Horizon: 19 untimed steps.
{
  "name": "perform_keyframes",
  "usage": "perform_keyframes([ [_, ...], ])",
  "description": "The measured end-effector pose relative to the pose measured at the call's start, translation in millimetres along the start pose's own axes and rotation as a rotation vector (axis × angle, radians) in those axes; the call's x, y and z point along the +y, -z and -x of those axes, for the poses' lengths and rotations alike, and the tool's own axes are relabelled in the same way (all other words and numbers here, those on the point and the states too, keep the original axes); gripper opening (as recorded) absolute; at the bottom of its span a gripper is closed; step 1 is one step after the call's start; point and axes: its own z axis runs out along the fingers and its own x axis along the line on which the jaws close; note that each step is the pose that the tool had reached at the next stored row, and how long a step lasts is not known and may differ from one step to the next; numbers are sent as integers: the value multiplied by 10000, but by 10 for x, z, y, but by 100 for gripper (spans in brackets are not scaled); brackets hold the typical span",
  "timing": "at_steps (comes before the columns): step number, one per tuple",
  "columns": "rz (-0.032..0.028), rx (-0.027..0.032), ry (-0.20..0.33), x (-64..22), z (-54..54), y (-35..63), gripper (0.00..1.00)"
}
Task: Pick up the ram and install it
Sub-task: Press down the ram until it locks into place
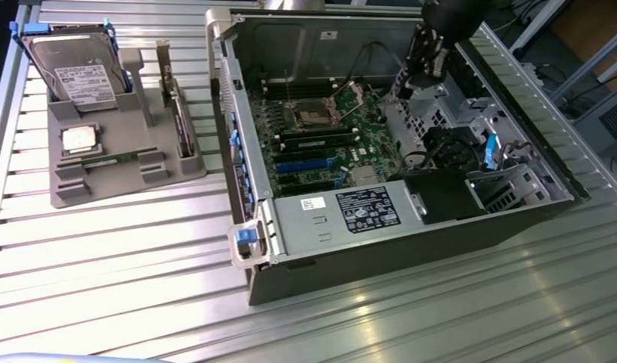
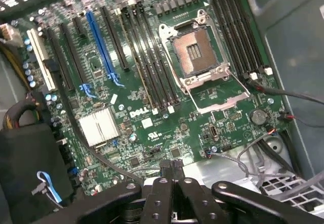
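The black two-finger gripper point(image 2: 172, 171) has its tips pressed together with nothing between them, poised above the near edge of the green motherboard point(image 2: 152, 97). In the exterior view the gripper point(image 1: 426, 69) hangs inside the open grey computer case point(image 1: 389, 249), close to the case's far wall and just beside a metal drive cage point(image 1: 435, 106).

Below the gripper, the open silver processor socket point(image 2: 195, 52) sits empty with its frame raised. A row of long black memory slots point(image 2: 147, 57) runs just beside the socket, and a blue expansion slot point(image 2: 101, 47) lies further along. One green ram stick point(image 1: 317, 141) already sits in a slot on the board.

Well apart from the gripper, outside the case toward the exterior view's left, a grey moulded parts tray point(image 1: 127, 178) rests on the ribbed metal bench point(image 1: 106, 249). An expansion card with a metal bracket stands on its edge in the tray's slot nearest the case. A ram stick point(image 1: 112, 160) lies flat near the tray's front. A silver hard drive with a white label point(image 1: 76, 72) leans at the tray's back, and a square silver processor chip point(image 1: 79, 139) lies between them. Open bench surrounds the tray.
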Motion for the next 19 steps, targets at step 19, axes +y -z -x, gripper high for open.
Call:
perform_keyframes([
  [19,161,-186,-4830,0,0,-14,11],
])
